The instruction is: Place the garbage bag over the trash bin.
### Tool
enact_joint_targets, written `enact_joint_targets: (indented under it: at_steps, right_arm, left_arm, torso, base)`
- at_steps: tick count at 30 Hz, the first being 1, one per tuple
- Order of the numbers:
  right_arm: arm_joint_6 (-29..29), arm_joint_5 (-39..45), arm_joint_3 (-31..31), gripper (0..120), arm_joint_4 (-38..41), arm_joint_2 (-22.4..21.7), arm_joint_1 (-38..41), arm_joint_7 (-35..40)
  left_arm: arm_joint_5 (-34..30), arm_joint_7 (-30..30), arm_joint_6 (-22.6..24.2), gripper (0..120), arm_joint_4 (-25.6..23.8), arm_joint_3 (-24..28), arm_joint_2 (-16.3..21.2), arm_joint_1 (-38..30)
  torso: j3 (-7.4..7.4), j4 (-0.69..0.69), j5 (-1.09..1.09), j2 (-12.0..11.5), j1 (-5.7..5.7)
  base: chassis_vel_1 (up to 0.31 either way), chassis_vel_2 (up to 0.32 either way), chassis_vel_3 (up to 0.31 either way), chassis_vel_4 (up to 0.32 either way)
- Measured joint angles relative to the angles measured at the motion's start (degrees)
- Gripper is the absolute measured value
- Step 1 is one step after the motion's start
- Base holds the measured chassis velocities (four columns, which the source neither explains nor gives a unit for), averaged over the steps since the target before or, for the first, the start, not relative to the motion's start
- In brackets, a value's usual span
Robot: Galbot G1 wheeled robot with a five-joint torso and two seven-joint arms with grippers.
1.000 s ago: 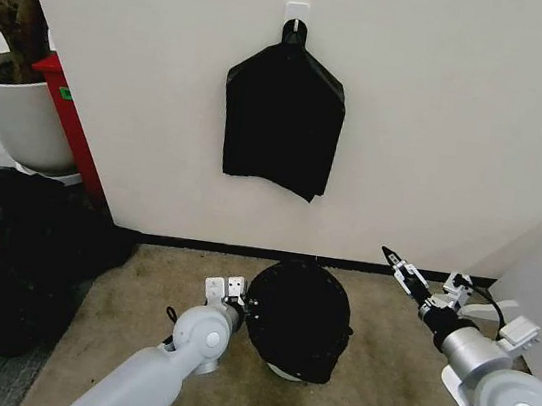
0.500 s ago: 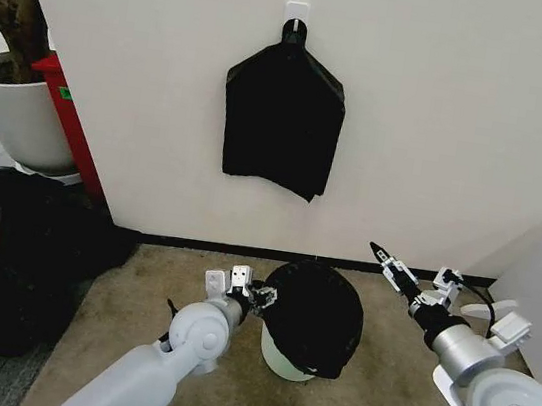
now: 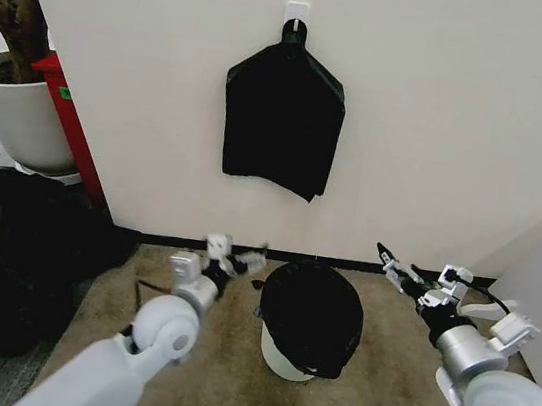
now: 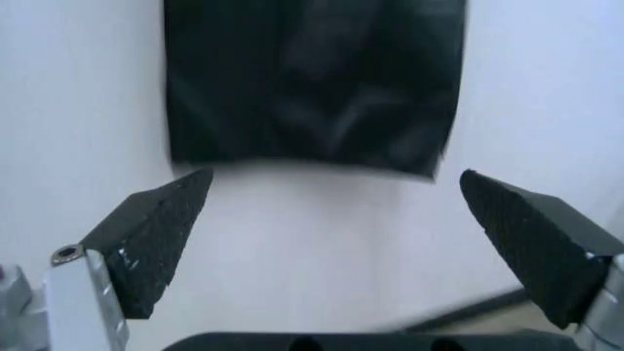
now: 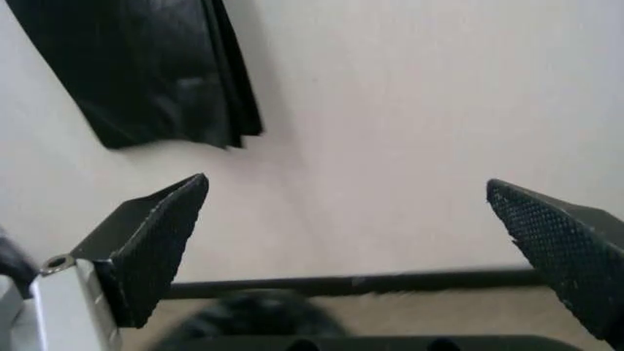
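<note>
A small white trash bin [image 3: 281,358] is standing on the carpeted floor [image 3: 375,399] just in front of a pale wall [image 3: 442,136]. A glossy black garbage bag [image 3: 311,315] is sitting over its top like a domed cap, covering the rim and most of the upper body, with the pale base showing below.

The left end effector [image 3: 236,257] is hovering just beside the bag on its left, apart from it, with its two dark fingers spread wide and gripping nothing. In the left wrist view the left end effector's fingers [image 4: 156,241] are framing bare wall and the lower edge of a flat black bundle [image 3: 283,119] that is hanging from a white hook [image 3: 297,12] above.

The right end effector [image 3: 398,269] is hovering to the right of the bag, near but clear of it, also spread wide and empty.

To the far left, a heap of black bags [image 3: 11,257] is lying on the floor near a large white plant pot [image 3: 21,112].

Judging from this, the risk is that the bag is only perching loosely. Its near side seems to be hanging lower than its left side, so it may be seated unevenly and could be slipping off or puffing up. Either arm, passing close, could be snagging the thin plastic and dragging it off, or tipping the light bin.
</note>
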Motion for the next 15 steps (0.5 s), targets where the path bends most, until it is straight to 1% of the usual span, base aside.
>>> enact_joint_targets:
  at_steps: [1,2,3,4,5,6,7,8,9,11,12,13,14,15]
  right_arm:
    - [0.00,0.00,0.00,100,0.00,0.00,0.00,0.00]
    - [3.12,-5.38,-0.61,100,-1.17,1.26,-1.10,-1.54]
    - [3.60,-6.15,-0.68,100,-1.33,1.51,-1.31,-1.74]
    - [7.84,-12.73,-1.11,100,-2.16,4.87,-3.66,-3.31]
    - [10.37,-16.12,-1.20,100,-2.19,7.60,-5.71,-4.05]
    - [12.99,-18.38,-1.12,100,-1.73,10.66,-8.44,-5.19]
    - [14.56,-19.33,-1.08,100,-1.12,12.94,-10.94,-6.13]
    - [14.56,-19.33,-1.08,100,-1.12,12.94,-10.94,-6.13]
    - [16.28,-20.08,-1.11,100,0.14,15.43,-14.00,-7.04]
    - [19.49,-20.80,-1.47,100,2.93,18.47,-18.98,-8.11]
    - [20.93,-21.32,-1.75,100,4.13,19.39,-21.36,-8.44]
    - [22.26,-21.75,-1.95,100,5.17,19.95,-23.05,-8.59]
    - [23.13,-22.12,-2.31,100,6.03,20.29,-24.09,-8.60]
    - [23.13,-22.12,-2.31,100,6.03,20.29,-24.09,-8.60]
  left_arm:
    - [0.00,0.00,0.00,100,0.00,0.00,0.00,0.00]
    - [2.38,2.75,-2.42,100,-0.07,-1.45,1.37,3.20]
    - [2.56,3.02,-2.73,100,-0.09,-1.62,1.48,3.78]
    - [3.81,5.24,-5.20,100,-0.57,-5.55,1.39,9.96]
    - [4.76,6.30,-6.40,100,-1.36,-9.53,0.68,13.57]
    - [5.95,7.68,-7.34,100,-2.71,-13.94,-0.73,18.30]
    - [6.80,8.52,-7.85,100,-4.12,-16.25,-1.90,21.80]
    - [6.80,8.52,-7.85,100,-4.12,-16.25,-1.90,21.80]
    - [7.93,9.53,-8.04,100,-6.24,-18.58,-3.68,26.55]
    - [10.57,10.21,-7.67,100,-10.80,-21.31,-7.59,34.98]
    - [12.01,10.21,-7.56,100,-13.65,-22.34,-9.84,38.89]
    - [13.30,10.12,-7.56,100,-15.99,-22.89,-11.91,42.38]
    - [14.28,9.92,-7.75,100,-17.52,-23.08,-13.68,45.10]
    - [14.28,9.92,-7.75,100,-17.52,-23.08,-13.68,45.10]
  torso:
    - [0.00,0.00,0.00,0.00,0.00]
    - [0.00,0.00,0.02,0.00,0.00]
    - [0.00,0.00,0.02,0.00,0.00]
    - [0.01,0.02,-0.13,-0.01,0.00]
    - [0.00,-0.01,-0.10,-0.01,0.00]
    - [0.00,0.00,0.05,-0.01,0.00]
    - [0.00,0.02,0.05,-0.01,0.00]
    - [0.00,0.02,0.05,-0.01,0.00]
    - [-0.01,-0.02,-0.02,-0.01,0.00]
    - [0.00,0.03,-0.10,-0.01,0.00]
    - [-0.02,0.00,-0.03,0.00,-0.01]
    - [-0.02,0.01,0.02,0.00,-0.01]
    - [-0.02,0.02,0.00,0.00,-0.01]
    - [-0.02,0.02,0.00,0.00,-0.01]
  base:
    - [0.000,0.000,0.000,0.000]
    - [0.000,0.000,0.000,0.000]
    - [0.000,0.000,0.000,0.000]
    - [0.000,0.000,0.000,0.000]
    - [0.000,0.000,0.000,0.000]
    - [0.000,0.000,0.000,0.000]
    - [0.000,0.000,0.000,0.000]
    - [0.000,0.000,0.000,0.000]
    - [0.000,0.000,0.000,0.000]
    - [0.000,0.000,0.000,0.000]
    - [0.000,0.000,0.000,0.000]
    - [0.000,0.000,0.000,0.000]
    - [0.000,0.000,0.000,0.000]
    - [0.000,0.000,0.000,0.000]
